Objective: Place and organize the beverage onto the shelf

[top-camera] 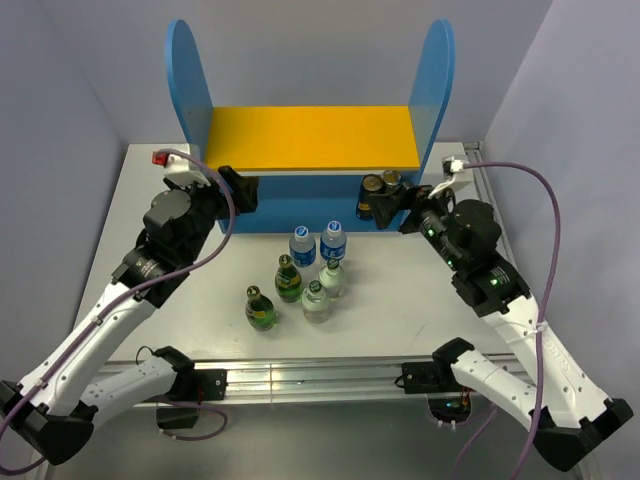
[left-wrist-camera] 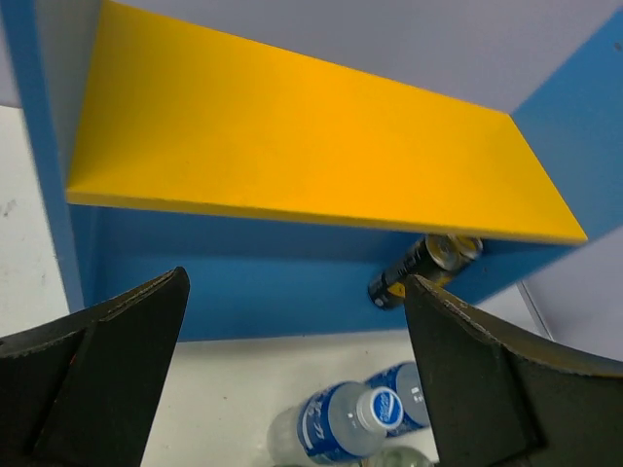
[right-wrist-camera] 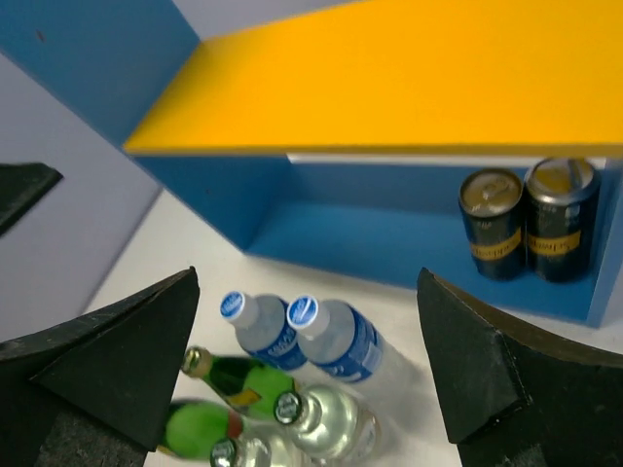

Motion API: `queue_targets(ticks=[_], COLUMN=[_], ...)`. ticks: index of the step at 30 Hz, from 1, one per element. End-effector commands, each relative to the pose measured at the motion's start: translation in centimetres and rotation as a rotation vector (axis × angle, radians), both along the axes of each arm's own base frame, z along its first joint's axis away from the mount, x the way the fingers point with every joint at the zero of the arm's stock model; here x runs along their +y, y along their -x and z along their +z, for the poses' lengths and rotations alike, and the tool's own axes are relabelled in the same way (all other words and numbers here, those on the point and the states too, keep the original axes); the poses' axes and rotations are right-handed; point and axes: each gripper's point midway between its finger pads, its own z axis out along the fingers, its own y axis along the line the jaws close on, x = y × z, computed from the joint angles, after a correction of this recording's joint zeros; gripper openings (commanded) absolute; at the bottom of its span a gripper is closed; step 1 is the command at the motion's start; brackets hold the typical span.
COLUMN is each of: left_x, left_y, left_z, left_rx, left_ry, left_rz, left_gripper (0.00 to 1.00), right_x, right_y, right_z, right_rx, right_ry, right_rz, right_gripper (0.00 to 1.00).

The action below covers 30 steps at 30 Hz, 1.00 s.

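Observation:
The shelf stands at the back of the table, with blue side panels (top-camera: 188, 80), a yellow upper board (top-camera: 310, 138) and a blue base. Two dark cans (top-camera: 378, 190) stand at the right end of its lower level, also in the right wrist view (right-wrist-camera: 526, 222). Two blue-label water bottles (top-camera: 318, 243), two green bottles (top-camera: 289, 278) and two clear bottles (top-camera: 322, 290) stand clustered on the table in front. My left gripper (top-camera: 243, 190) is open and empty at the shelf's lower left. My right gripper (top-camera: 392, 207) is open and empty just in front of the cans.
The white table (top-camera: 420, 290) ends in a metal rail at the front. Grey walls close in on both sides and behind the shelf. In the right wrist view the bottle cluster (right-wrist-camera: 292, 379) lies between and below my fingers (right-wrist-camera: 506, 370).

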Motion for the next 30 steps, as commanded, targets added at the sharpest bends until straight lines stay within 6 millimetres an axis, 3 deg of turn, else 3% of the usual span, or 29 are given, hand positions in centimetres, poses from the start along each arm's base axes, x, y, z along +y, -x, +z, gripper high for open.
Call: queue_targets(ticks=[1, 4, 7, 16, 23, 27, 30], left_x=[-1.5, -4.0, -5.9, -8.4, -9.0, -9.1, -9.2], left_y=[1.4, 2.1, 2.4, 1.7, 1.5, 1.5, 1.5], left_z=[-1.1, -2.9, -4.2, -5.8, -6.9, -7.5, -7.8], left_rx=[0.007, 0.031, 0.05, 0.065, 0.075, 0.086, 0.092], left_ry=[-0.062, -0.087, -0.095, -0.121, -0.134, -0.14, -0.148], left_rz=[-0.077, -0.142, -0.191, -0.239, -0.254, -0.257, -0.257], left_gripper=[0.99, 0.99, 0.99, 0.96, 0.95, 0.95, 0.95], right_x=[0.5, 2.0, 4.0, 8.1, 8.8, 8.6, 8.6], right_y=[-0.1, -0.8, -0.8, -1.3, -2.3, -3.0, -3.6], right_z=[-3.9, -6.7, -8.3, -12.3, -13.9, -14.6, -15.0], right_rx=[0.087, 0.151, 0.162, 0.214, 0.207, 0.193, 0.19], right_ry=[0.125, 0.18, 0.23, 0.293, 0.31, 0.319, 0.335], right_rz=[-0.018, -0.03, -0.024, -0.014, -0.062, -0.1, -0.122], right_gripper=[1.0, 1.0, 1.0, 0.99, 0.94, 0.78, 0.77])
